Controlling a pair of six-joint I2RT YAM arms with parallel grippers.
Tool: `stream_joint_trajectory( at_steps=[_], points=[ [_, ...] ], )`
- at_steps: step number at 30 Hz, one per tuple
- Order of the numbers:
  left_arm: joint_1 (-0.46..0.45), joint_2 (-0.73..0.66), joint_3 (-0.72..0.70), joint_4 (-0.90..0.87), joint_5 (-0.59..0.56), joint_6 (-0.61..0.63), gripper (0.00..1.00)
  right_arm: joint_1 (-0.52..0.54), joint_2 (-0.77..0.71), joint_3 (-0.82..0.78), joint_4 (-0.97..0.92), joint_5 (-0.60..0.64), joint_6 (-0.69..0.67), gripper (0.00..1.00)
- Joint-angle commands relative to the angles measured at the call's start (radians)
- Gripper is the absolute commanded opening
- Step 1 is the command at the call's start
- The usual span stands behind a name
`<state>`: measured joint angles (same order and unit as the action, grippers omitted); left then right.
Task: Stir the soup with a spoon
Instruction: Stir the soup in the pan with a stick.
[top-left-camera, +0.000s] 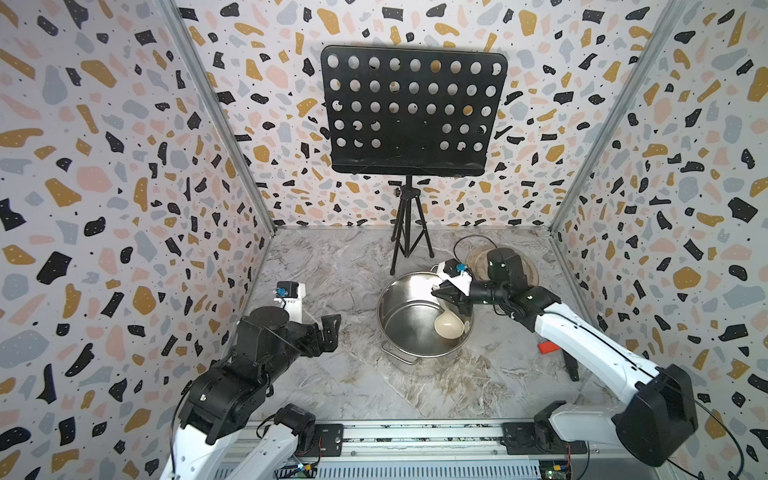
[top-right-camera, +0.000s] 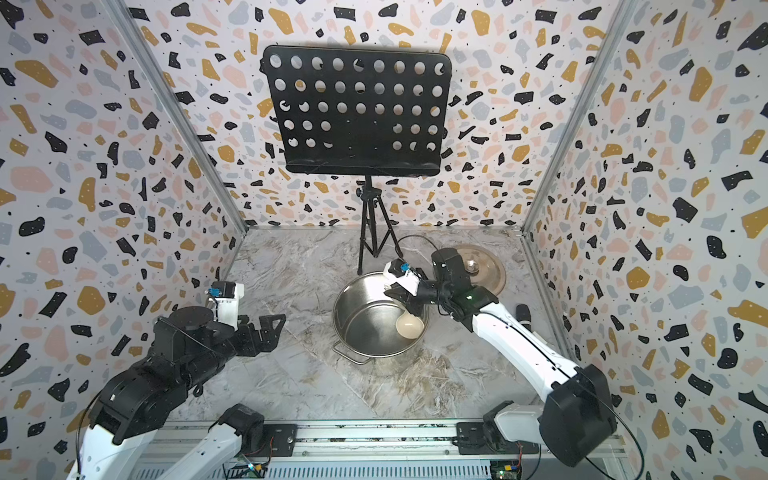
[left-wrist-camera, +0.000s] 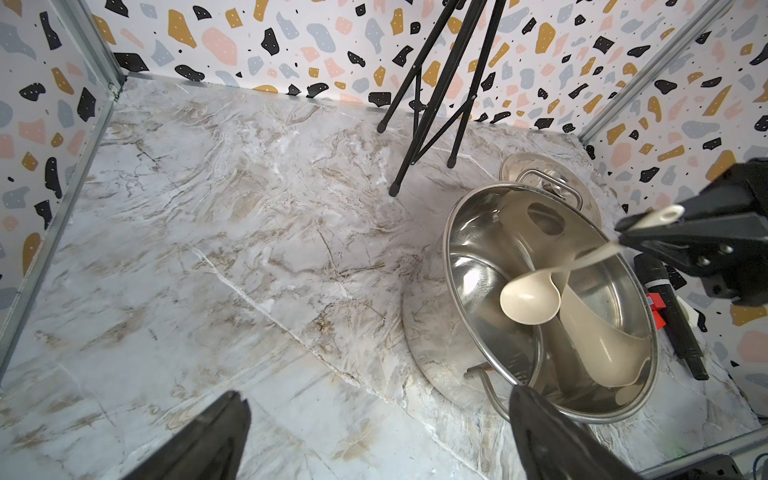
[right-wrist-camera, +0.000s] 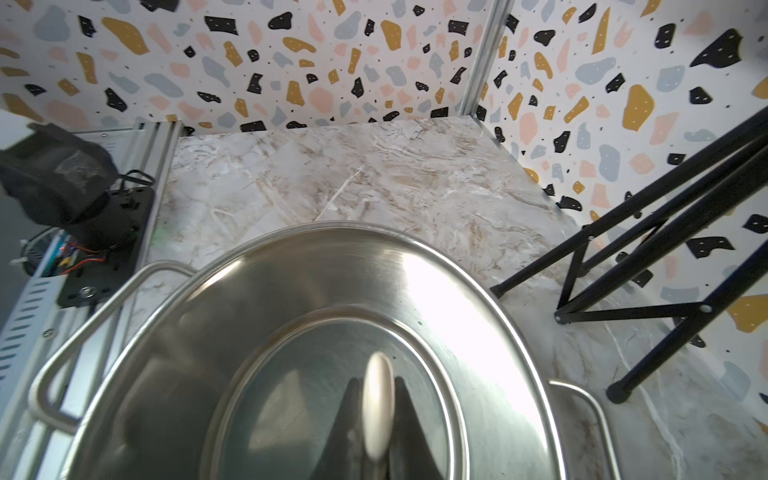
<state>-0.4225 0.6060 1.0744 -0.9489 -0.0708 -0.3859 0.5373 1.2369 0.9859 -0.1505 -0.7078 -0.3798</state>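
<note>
**Stirring step: spoon lowered into stockpot, carried by right gripper.**

The right gripper is clamped tight on the handle near its upper end. The bowl is hung low inside the pot, near the wall on that arm's side. Only bare metal is seen, no soup. The left gripper is spread wide and empty, well apart from the pot. A slow circle is advised, with the bowl kept off the wall so the unheld pot is not shoved.

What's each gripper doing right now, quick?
Left gripper: jaws open, holding nothing.
Right gripper: jaws shut on the handle of the ladle, its bowl inside the pot.
</note>
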Motion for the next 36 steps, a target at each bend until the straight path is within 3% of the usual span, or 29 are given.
stream_joint_trajectory(
  at_steps=[1, 8, 16, 28, 36],
  points=[
    [-0.001, -0.005, 0.001, 0.035, -0.012, -0.007, 1.00, 0.031, -0.100, -0.052, -0.031, -0.074, 0.062, 0.00],
    [-0.001, 0.003, -0.007, 0.046, 0.004, -0.016, 0.99, 0.181, -0.152, -0.078, 0.040, -0.079, 0.134, 0.00],
    [-0.001, 0.003, 0.003, 0.032, 0.004, -0.024, 1.00, 0.298, -0.008, -0.032, 0.265, -0.080, 0.182, 0.00],
    [-0.001, 0.012, 0.042, -0.005, 0.004, -0.033, 0.99, 0.249, 0.335, 0.156, 0.527, -0.023, 0.128, 0.00],
    [-0.001, 0.013, 0.055, -0.021, 0.005, -0.028, 1.00, 0.116, 0.374, 0.171, 0.564, 0.020, 0.136, 0.00]
  ],
)
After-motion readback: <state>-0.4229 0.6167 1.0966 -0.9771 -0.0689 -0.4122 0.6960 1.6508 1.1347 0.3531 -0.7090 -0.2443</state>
